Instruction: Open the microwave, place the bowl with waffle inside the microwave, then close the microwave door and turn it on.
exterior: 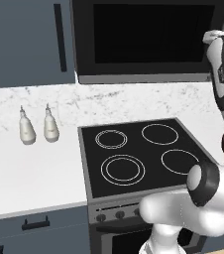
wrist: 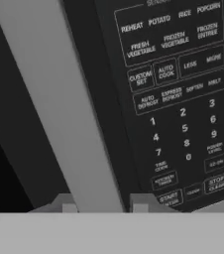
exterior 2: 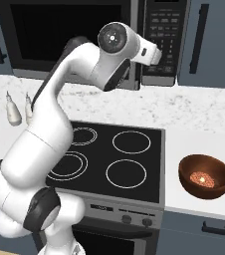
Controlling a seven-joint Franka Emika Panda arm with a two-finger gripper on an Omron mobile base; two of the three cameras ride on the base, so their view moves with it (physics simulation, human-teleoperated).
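The microwave (exterior 2: pixel 69 40) hangs above the stove with its dark glass door (exterior: pixel 153 34) shut. In the hand view the door's grey handle bar (wrist: pixel 69 99) runs diagonally, and my gripper (wrist: pixel 103 202) has a fingertip on each side of it. The keypad (wrist: pixel 183 99) lies just right of the handle. From the right base view my hand (exterior 2: pixel 153 54) is up at the seam between door and keypad (exterior 2: pixel 165 30). The reddish-brown bowl (exterior 2: pixel 205 176) stands on the counter right of the stove, with the pale waffle (exterior 2: pixel 202 178) in it.
A black four-ring stovetop (exterior 2: pixel 109 157) sits under the microwave. Two small white bottles (exterior: pixel 35 126) stand on the white counter (exterior: pixel 29 173) at left. Blue-grey cabinets with black handles (exterior: pixel 60 37) flank the microwave.
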